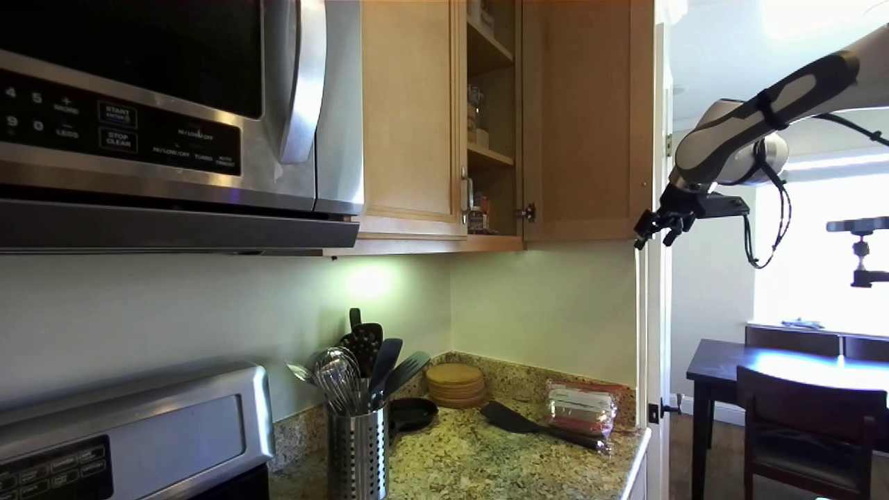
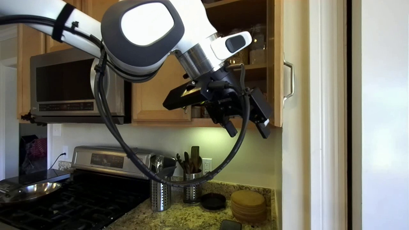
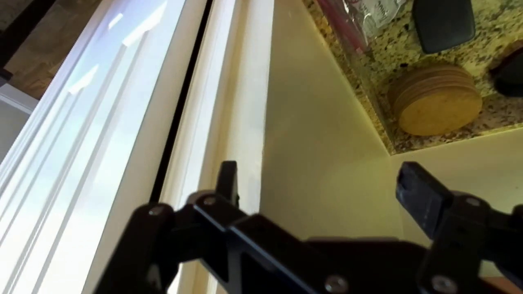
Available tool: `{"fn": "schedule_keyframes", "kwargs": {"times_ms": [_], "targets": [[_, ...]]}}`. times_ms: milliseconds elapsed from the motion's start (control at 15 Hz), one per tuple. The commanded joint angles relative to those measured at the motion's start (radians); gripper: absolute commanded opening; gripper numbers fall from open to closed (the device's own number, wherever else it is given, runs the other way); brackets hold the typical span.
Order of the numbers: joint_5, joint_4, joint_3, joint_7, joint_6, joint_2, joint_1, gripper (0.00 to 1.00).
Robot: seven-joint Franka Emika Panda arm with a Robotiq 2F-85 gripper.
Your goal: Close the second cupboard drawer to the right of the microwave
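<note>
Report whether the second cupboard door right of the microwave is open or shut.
Open: the door stands swung outward, and cupboard shelves show in both exterior views.

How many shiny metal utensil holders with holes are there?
2. In an exterior view, the front perforated metal utensil holder is beside the stove, and the rear perforated metal utensil holder is near the black skillet. Others could be hidden.

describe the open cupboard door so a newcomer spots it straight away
From the steel microwave, go right past the closed wood door to the exposed shelves. The open cupboard door hangs at their right edge. Unlike the closed wood door, it stands swung outward.
</note>
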Motion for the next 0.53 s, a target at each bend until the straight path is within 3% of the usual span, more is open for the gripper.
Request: {"fn": "schedule_keyframes", "kwargs": {"times_ms": [0,467], "targets": [[0.037,0.048,-0.017,-0.025,0.071,0.051,-0.008,1.00],[0.138,0.100,-0.060,-0.074,0.154,0.094,0.023,1.00]]}}
